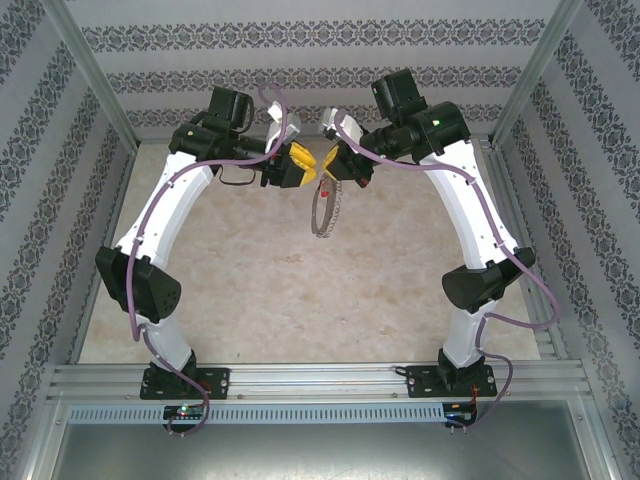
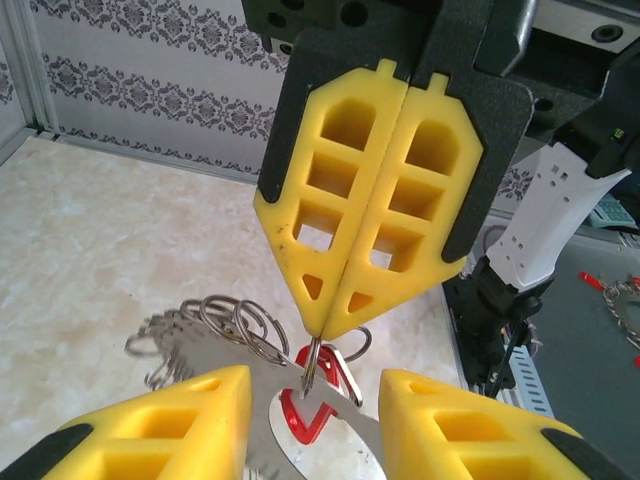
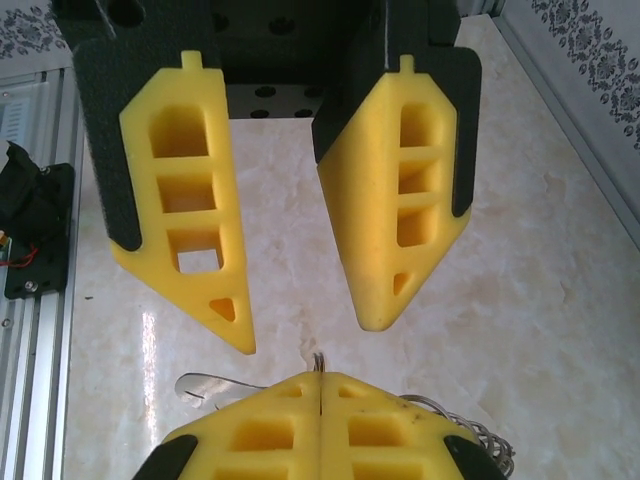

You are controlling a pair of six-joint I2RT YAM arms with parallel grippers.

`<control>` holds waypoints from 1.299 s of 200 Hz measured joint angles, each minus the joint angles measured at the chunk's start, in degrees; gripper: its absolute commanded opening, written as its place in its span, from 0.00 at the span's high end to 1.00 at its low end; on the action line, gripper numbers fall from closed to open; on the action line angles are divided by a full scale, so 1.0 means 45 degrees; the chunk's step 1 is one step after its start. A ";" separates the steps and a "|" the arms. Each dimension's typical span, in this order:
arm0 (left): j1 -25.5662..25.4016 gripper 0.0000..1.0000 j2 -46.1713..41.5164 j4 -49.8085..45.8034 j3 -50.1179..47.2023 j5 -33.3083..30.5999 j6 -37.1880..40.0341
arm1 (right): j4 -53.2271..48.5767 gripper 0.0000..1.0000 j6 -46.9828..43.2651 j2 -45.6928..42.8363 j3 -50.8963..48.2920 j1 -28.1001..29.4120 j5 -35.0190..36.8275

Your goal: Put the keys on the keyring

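Pale marble table, patterned walls. Right gripper (image 2: 325,335), shut, pinches the ring (image 1: 326,212), which dangles floppy mid-table. Left gripper (image 3: 305,335), part open, holds nothing; red key (image 2: 305,415) beyond its fingers, light, slippery: grip its head.

Yellow fingers (image 2: 370,190) are showing at frame centre, backed by black plastic. The key (image 2: 305,415) is showing a red head, and the desk (image 2: 90,250) is showing cream marbling.
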 measured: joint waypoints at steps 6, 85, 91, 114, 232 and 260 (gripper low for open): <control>0.0000 0.62 0.0044 -0.0010 0.0005 0.0029 0.0000 | 0.0019 1.00 0.0000 0.0000 0.0000 0.0000 -0.0005; -0.0243 0.63 0.0554 -0.0044 0.0296 0.0131 0.0000 | 0.0083 1.00 0.0005 0.0000 0.0000 0.0005 -0.0238; -0.0243 0.63 0.0554 -0.0044 0.0335 0.0136 0.0000 | 0.0092 1.00 0.0005 0.0000 0.0000 0.0005 -0.0238; -0.0248 0.64 0.0554 -0.0044 0.0389 0.0185 -0.0005 | 0.0141 1.00 0.0005 0.0000 0.0000 0.0005 -0.0243; -0.0248 1.00 0.0559 -0.0058 0.0398 0.0539 0.0000 | 0.0355 1.00 0.0117 0.0000 0.0000 0.0000 -0.0228; -0.0243 1.00 0.0515 0.0355 0.0214 0.0563 -0.0301 | 0.0525 0.80 0.0457 -0.0005 0.0000 -0.0015 -0.0175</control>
